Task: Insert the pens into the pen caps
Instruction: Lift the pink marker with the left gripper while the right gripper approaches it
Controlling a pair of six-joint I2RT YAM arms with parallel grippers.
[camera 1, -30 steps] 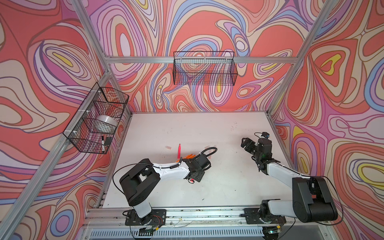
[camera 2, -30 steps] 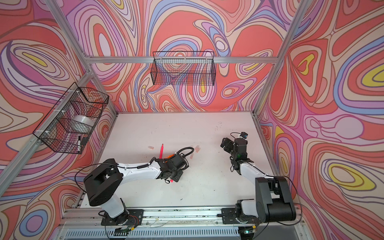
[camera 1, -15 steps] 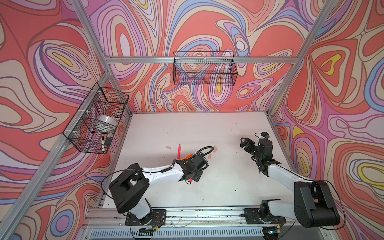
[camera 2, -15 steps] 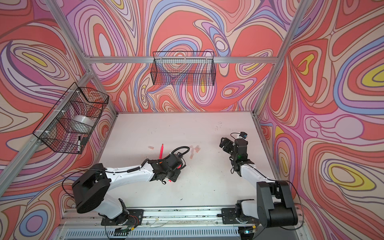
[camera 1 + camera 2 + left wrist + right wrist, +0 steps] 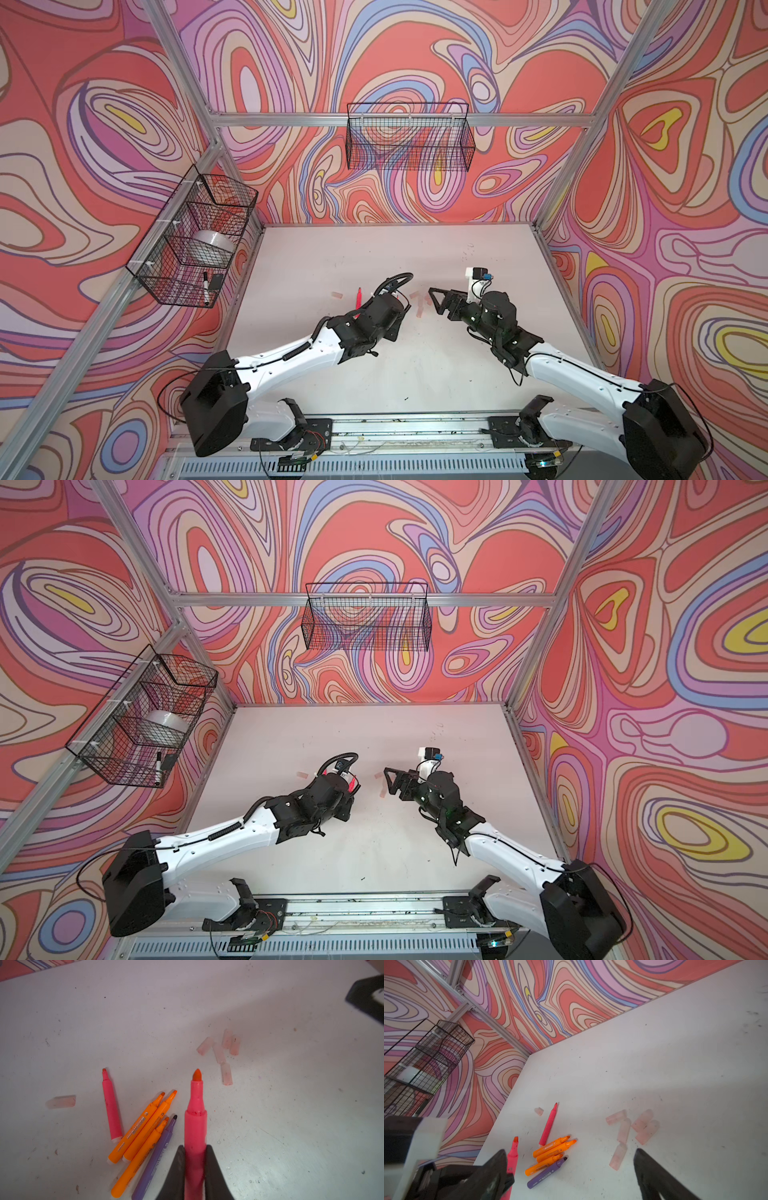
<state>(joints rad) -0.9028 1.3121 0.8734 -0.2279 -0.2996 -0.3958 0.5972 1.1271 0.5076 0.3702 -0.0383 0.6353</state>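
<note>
one pink-red pen is clamped in the left end effector above the desk; five pens are seen lying near the desk's middle, five pen caps clustered beside them; the right end effector is spread wide nearby

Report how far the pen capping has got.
Done: nothing; all six caps lie empty on the table. In hand: the left claw is shut on one pink-red pen, tip bare; the right claw stands open near the caps, empty. Left: that pen plus the loose pink-red pen, three orange pens and the purple pen.
</note>
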